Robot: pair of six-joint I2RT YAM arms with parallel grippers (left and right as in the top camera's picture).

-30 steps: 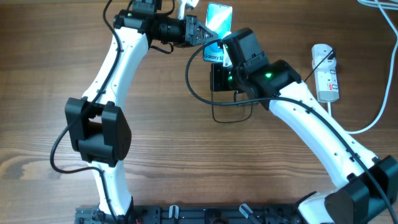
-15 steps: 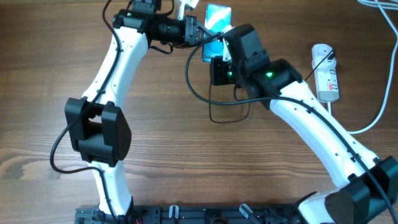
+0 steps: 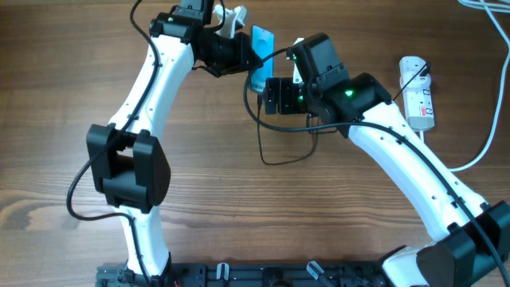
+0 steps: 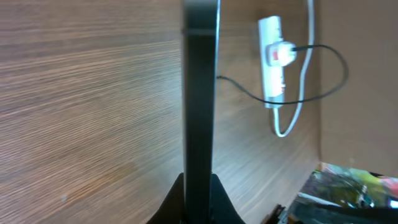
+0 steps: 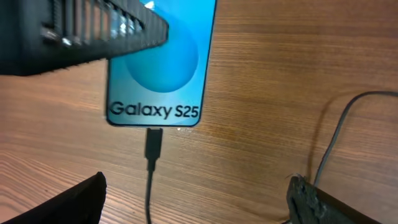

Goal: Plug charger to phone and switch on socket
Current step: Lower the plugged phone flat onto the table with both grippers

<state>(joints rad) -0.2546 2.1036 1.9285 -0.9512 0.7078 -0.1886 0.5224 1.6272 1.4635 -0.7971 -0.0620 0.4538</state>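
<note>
A second ago the phone (image 3: 261, 49) showed its wide bright face to the overhead camera. Now it is turned on its side up there and looks like a thin blue strip. It has also moved a bit to the left. My right gripper (image 5: 197, 186) has stayed about where it was, but the loop of black cable on the desk (image 3: 64, 119) has slid left too.

I count one phone, one charger (image 5: 153, 144), one socket (image 3: 419, 97) and one thick white cord (image 4: 310, 37). I have two grippers.

My left gripper (image 3: 243, 54) is pinching the phone and holds it up near the far edge of the desk. From my left wrist the phone is just a dark thin bar. From my right wrist its screen is bright blue-green with the words "Galaxy S25" near the bottom end.

The charger's small plug sits right at that bottom end, touching it. I cannot tell if it is all the way in. Its thin black cable hangs down between the fingers of my right gripper, which are spread wide and hold nothing.

The socket lies well apart, on the right side of the desk. It is white with a small red mark.
</note>
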